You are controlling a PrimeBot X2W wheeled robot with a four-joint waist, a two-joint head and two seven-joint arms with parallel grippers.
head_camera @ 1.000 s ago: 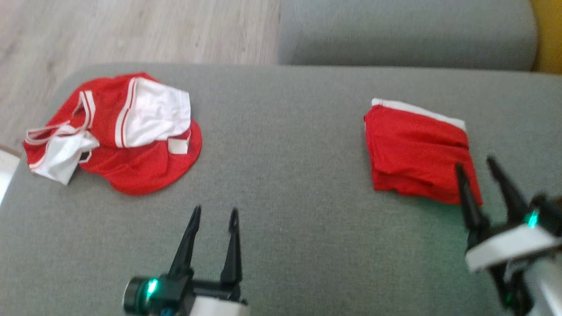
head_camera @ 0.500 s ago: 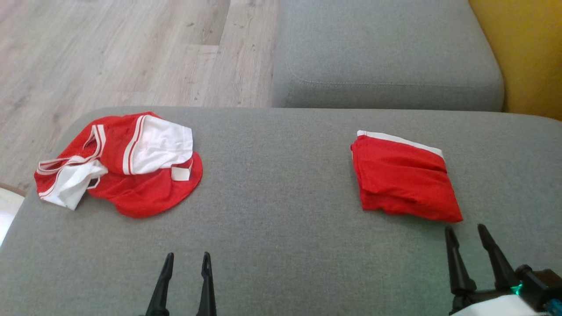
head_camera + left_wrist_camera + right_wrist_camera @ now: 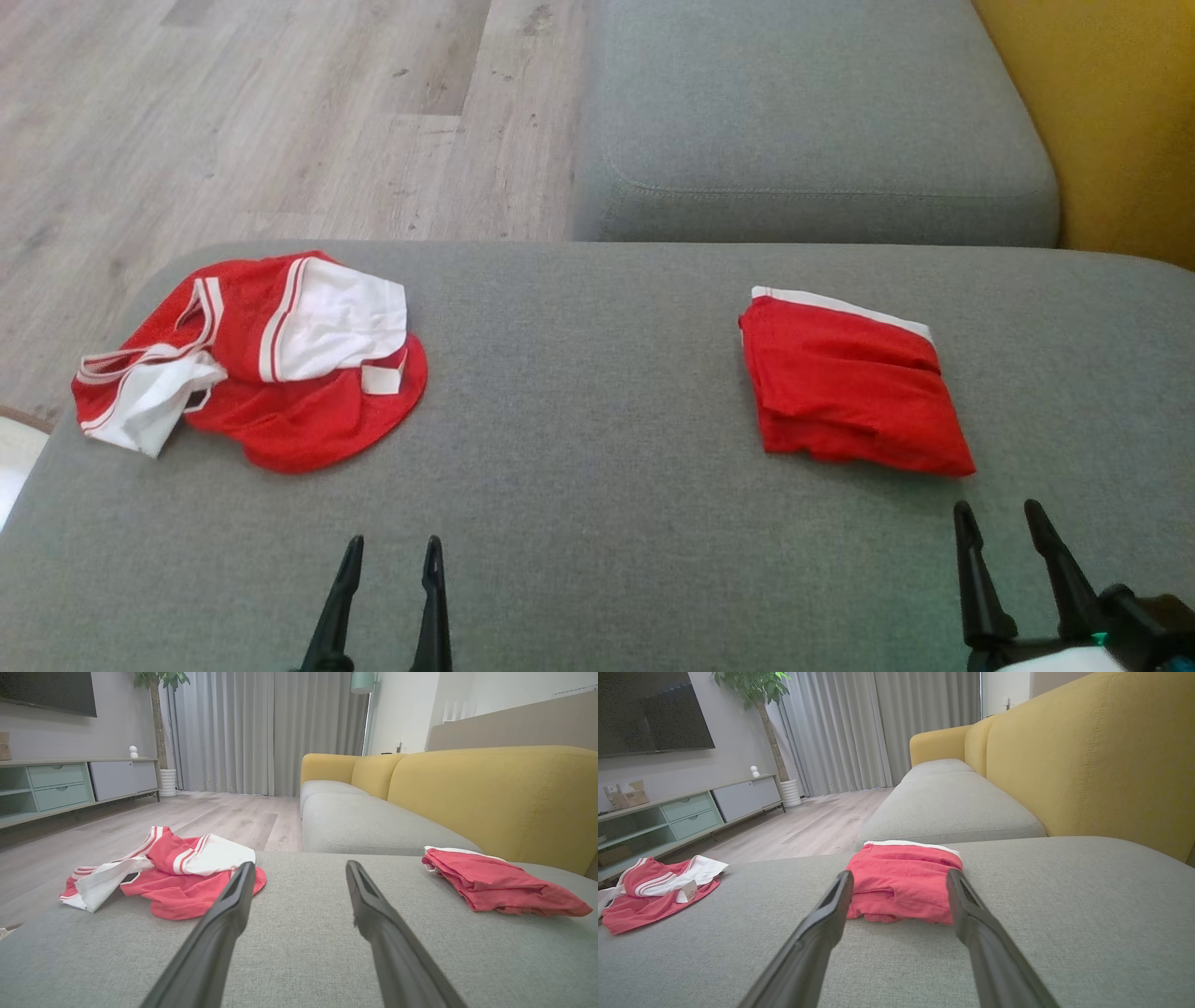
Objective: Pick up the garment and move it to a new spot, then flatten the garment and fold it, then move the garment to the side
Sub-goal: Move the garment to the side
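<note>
On the left end of the cushion (image 3: 597,420) lies the crumpled garment (image 3: 252,359), untouched, with the left gripper (image 3: 392,543) released nearby. Farther right sits a folded garment (image 3: 850,383), the right gripper (image 3: 995,509) released just short of it. Pickup seemingly comes next, calling for a leftward reach.

red garment (image 3: 850,401), white-edged; red-white striped heap (image 3: 299,429), maybe mesh; grey cushion (image 3: 597,551)

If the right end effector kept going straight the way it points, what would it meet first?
Probably the folded red garment, lying just ahead of the right end effector on the grey cushion.
</note>
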